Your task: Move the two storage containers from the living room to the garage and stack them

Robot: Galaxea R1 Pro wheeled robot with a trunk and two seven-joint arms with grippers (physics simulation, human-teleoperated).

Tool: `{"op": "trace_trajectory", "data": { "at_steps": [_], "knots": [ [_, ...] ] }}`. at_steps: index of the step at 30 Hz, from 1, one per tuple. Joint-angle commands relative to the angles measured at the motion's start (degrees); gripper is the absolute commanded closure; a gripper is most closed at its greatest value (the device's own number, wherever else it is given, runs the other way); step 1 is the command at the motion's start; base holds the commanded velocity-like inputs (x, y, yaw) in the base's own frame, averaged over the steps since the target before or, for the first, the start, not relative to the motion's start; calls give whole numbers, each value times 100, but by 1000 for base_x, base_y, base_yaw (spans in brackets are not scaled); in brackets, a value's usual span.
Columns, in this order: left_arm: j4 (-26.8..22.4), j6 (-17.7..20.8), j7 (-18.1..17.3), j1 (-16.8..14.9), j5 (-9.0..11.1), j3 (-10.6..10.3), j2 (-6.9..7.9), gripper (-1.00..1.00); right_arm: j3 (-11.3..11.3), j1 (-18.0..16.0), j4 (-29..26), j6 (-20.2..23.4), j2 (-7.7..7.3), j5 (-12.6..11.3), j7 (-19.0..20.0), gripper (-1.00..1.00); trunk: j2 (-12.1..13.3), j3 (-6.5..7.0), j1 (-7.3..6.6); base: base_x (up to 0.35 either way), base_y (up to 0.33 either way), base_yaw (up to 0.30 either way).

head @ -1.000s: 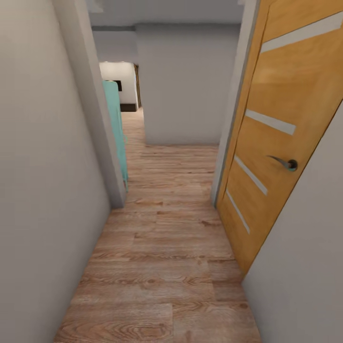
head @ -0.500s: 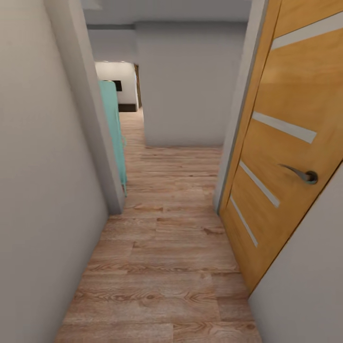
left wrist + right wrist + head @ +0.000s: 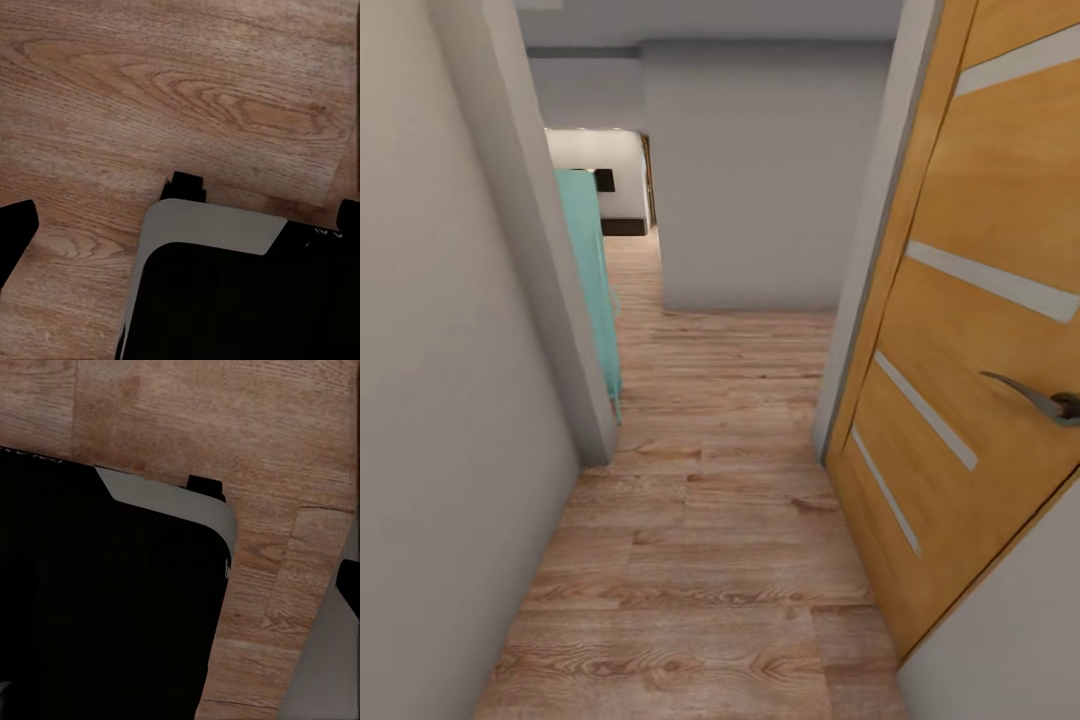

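Neither storage container is to be seen here; the robot is in a narrow corridor on a wood plank floor point(image 3: 700, 560), so this reads as a stretch of travel, not handling.

Landmark: the orange-brown door point(image 3: 970, 330), with pale frosted strips and a grey lever handle point(image 3: 1045, 400). It stands open, swung against the wall on the corridor's right side, which leaves the passage free (likely why the base can run straight down the middle). Opposite the door, a grey wall point(image 3: 450, 380) ends in a corner, and just past that corner a turquoise panel point(image 3: 592, 280) stands on edge. Beyond the door the plank floor runs on to a plain grey wall point(image 3: 755, 180), with an opening further off beside it that shows a lit white room.

Wrist views look straight down on planks, each across the robot's own dark base point(image 3: 247, 300) with its light grey edge point(image 3: 172, 502). Arms appear to hang low beside the base, a sensible tuck for a tight passage.

Left hand: two dark fingertips point(image 3: 15, 232) sit at opposite borders of the picture, well apart, nothing between them. Right hand: just one dark tip point(image 3: 349, 585) at the border; I cannot tell whether it is apart or together.

Judgement: carrying not under way at this moment.
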Motion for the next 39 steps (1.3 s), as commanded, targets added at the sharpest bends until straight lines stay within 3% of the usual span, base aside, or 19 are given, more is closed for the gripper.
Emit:
{"op": "trace_trajectory", "data": {
  "at_steps": [1, 39],
  "knots": [
    [-1, 19, 10, -3, 29, 20, 0, -100, 45, -5, 16, -33, 3, -60, 22, -100, -3, -5, 3, 321, 0, 0],
    [-3, 10, 2, -6, 29, 20, 14, -100, 40, -4, 19, -31, 3, -57, 22, -100, -3, -5, 3, 322, 0, 0]
  ]
}}
